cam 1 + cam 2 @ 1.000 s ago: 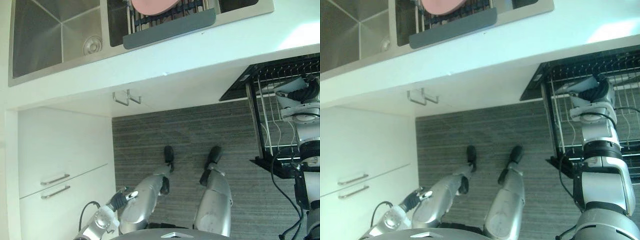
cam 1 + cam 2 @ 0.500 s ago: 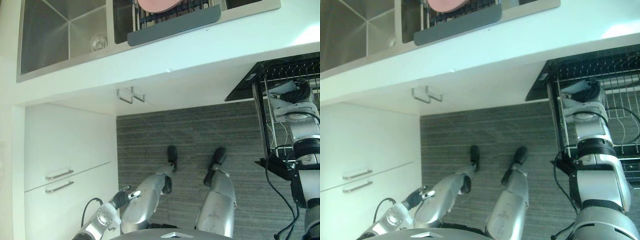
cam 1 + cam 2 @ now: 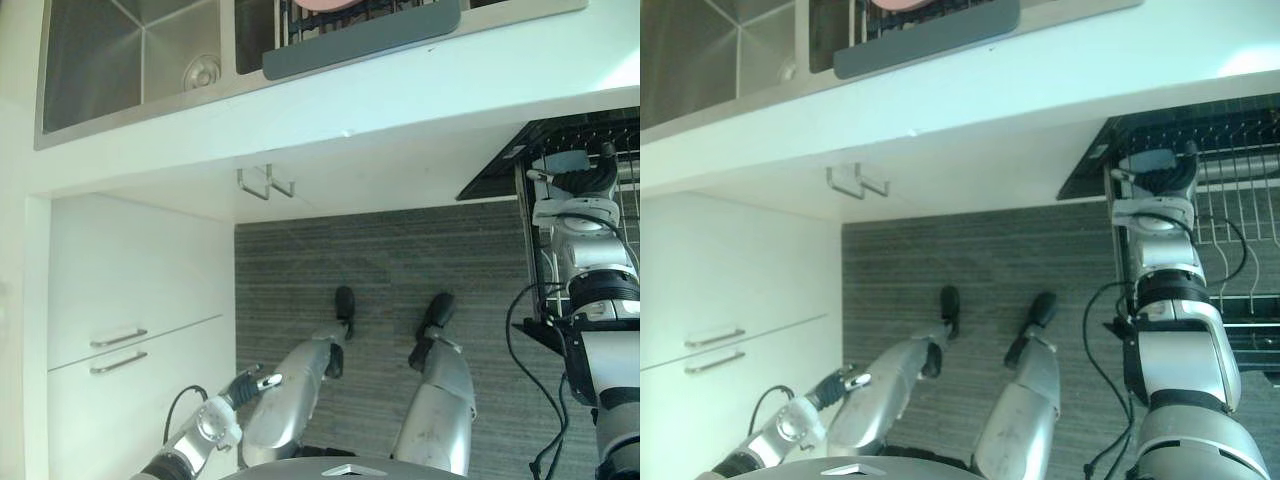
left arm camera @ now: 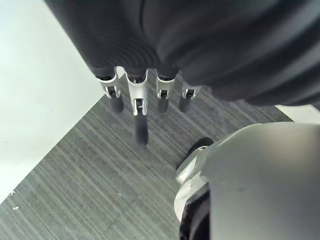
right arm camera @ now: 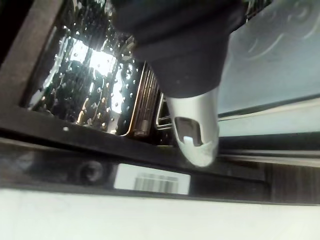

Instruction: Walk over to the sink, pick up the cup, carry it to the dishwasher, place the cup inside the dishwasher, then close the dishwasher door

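Moved the right hand (image 3: 1160,172) closer to the left edge of the dishwasher rack (image 3: 1240,235); has the pale cup (image 3: 1143,160) against its palm above that rack, probably for setting down, grip not readable. Hangs the left hand (image 4: 141,127) open and idle over the floor (image 4: 75,185)

The head camera has moved, so the sink (image 3: 90,50) and the cabinet hooks (image 3: 265,183) sit slightly further toward 12 and 3 o'clock in the eye views. The right hand (image 3: 583,182) has shifted toward 9 o'clock across the dishwasher rack (image 3: 1240,140), ending closer to its 9 o'clock edge.
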You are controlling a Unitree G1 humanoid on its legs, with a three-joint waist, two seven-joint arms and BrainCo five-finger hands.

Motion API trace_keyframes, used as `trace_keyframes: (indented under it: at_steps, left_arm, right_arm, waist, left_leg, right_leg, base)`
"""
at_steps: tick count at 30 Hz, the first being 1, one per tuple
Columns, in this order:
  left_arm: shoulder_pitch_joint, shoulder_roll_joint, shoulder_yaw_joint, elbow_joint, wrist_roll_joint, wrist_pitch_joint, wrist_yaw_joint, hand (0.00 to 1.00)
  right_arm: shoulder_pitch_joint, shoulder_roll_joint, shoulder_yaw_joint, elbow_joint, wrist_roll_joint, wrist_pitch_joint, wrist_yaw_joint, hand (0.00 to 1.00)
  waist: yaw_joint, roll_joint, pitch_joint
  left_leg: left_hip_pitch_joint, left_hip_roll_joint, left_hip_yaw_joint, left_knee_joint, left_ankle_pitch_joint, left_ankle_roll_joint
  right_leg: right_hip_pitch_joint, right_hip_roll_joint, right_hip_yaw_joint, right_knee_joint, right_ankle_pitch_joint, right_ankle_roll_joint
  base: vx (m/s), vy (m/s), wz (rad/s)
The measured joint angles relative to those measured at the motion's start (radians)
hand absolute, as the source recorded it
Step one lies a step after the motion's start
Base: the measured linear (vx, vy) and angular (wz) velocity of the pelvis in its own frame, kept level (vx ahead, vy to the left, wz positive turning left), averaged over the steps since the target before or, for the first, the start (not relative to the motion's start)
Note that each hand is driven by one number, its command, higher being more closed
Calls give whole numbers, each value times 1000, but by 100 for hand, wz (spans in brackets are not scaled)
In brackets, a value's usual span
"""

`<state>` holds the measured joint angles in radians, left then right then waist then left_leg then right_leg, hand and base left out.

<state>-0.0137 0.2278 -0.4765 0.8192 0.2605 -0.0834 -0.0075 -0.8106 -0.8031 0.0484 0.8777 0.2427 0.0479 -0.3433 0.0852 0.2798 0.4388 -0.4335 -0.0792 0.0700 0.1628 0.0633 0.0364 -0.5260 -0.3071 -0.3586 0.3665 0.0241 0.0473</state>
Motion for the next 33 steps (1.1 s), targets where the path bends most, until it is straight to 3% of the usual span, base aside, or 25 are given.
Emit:
trace_keyframes:
  at_steps: [10, 12, 17, 23, 25, 28, 30, 33]
  left_arm:
    - [-5, -3, 2, 12, 0, 1, 2, 0]
    - [-5, -3, 3, 12, 1, 2, 4, 0]
    - [-5, -3, 18, 13, 39, 12, 2, 0]
    - [38, 14, 70, -28, 60, 23, -15, 0]
    - [86, 23, 93, -74, 62, 25, -20, 0]
    - [126, 18, 113, -103, 79, 32, -22, 0]
    - [150, 11, 122, -104, 78, 42, -24, 0]
    - [181, 1, 138, -103, 77, 63, -48, 0]
  right_arm:
    - [3, 37, -24, -3, 86, -77, -6, 0]
    - [9, 53, -34, -12, 107, -107, -6, 0]
    - [53, 107, -65, -43, 104, -133, -6, 0]
    - [200, 220, -175, -180, 123, -148, -8, 0]
    - [316, 280, -242, -258, 174, -197, -8, 0]
    - [429, 339, -293, -362, 182, -260, -17, 0]
    - [519, 392, -315, -454, 169, -321, -38, 0]
    - [621, 473, -366, -520, 168, -378, -22, 0]
  waist:
    - [-3, 0, 0]
    - [-5, -1, 1]
    - [-14, -7, 5]
    - [-69, -57, 41]
    - [-86, -79, 56]
    - [-111, -86, 58]
    - [-130, -91, 32]
    - [-134, -101, -36]
  left_leg:
    - [1, 8, 13, 32, -20, -3]
    - [2, 14, 16, 47, -27, -5]
    - [51, 27, 19, 45, -32, -8]
    - [163, 46, 26, 21, -54, -22]
    - [235, 63, 34, -1, -66, -28]
    - [297, 74, 40, -10, -79, -33]
    - [320, 79, 41, -11, -88, -39]
    - [362, 90, 38, -40, -91, -44]
  right_leg:
    - [-11, 1, 19, 36, -17, -3]
    - [-9, 4, 22, 45, -23, -6]
    - [38, 16, 21, 47, -37, -10]
    - [145, 39, 19, 19, -60, -5]
    - [224, 65, 18, -26, -57, -5]
    - [297, 84, 17, -65, -51, 5]
    - [322, 92, 15, -83, -50, 6]
    - [372, 106, -4, -113, -48, 9]
  base:
    - [4, -60, -4]
    - [14, -68, -5]
    - [27, -81, -7]
    - [26, -57, -11]
    - [71, -37, -22]
    - [102, -14, -16]
    - [117, -10, -7]
    - [158, -28, 1]
